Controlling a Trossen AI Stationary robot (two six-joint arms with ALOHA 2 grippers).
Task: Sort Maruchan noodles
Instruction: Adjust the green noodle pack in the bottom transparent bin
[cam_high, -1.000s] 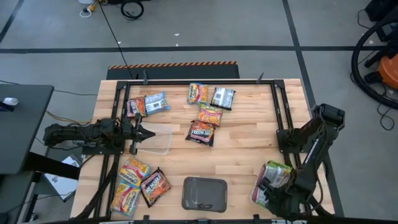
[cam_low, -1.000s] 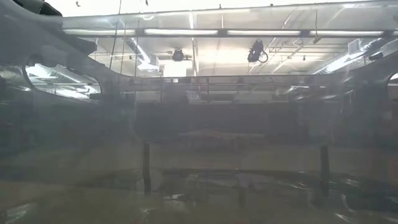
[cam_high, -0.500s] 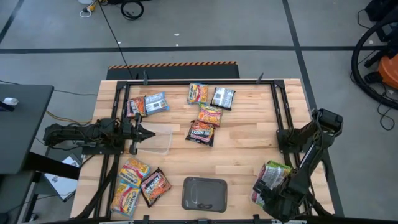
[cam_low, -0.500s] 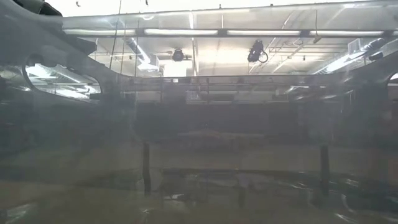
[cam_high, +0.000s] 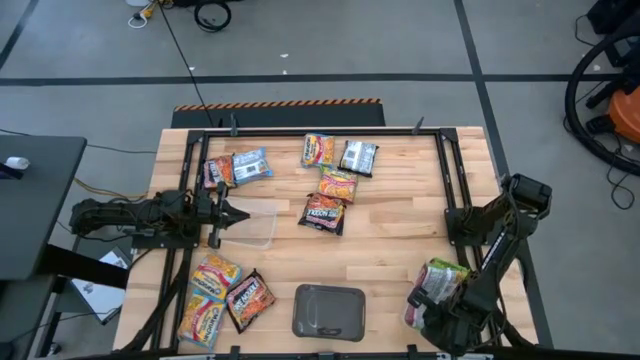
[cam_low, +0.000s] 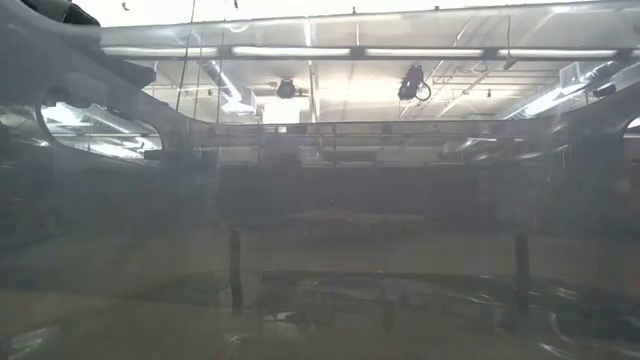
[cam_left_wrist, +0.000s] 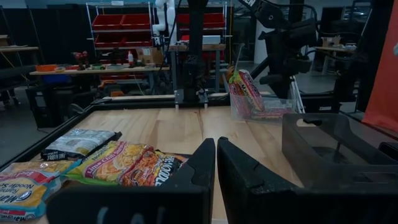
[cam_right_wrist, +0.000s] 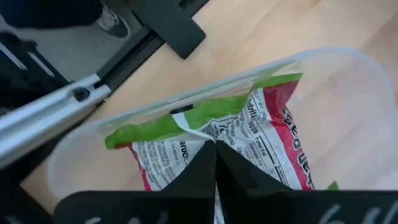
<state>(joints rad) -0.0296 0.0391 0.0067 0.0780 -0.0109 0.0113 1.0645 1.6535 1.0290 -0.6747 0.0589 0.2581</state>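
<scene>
Your right gripper sits fully closed over the green-red noodle packet inside the clear tub at the table's near right corner; pinching it, probably. Left gripper closed, empty, by the left tub.

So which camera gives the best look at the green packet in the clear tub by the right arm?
The right wrist view: the green packet fills the frame inside the clear tub, print readable. The high view shows it small beside the right arm; the left wrist view shows it distant; the low view shows nothing of it.
</scene>
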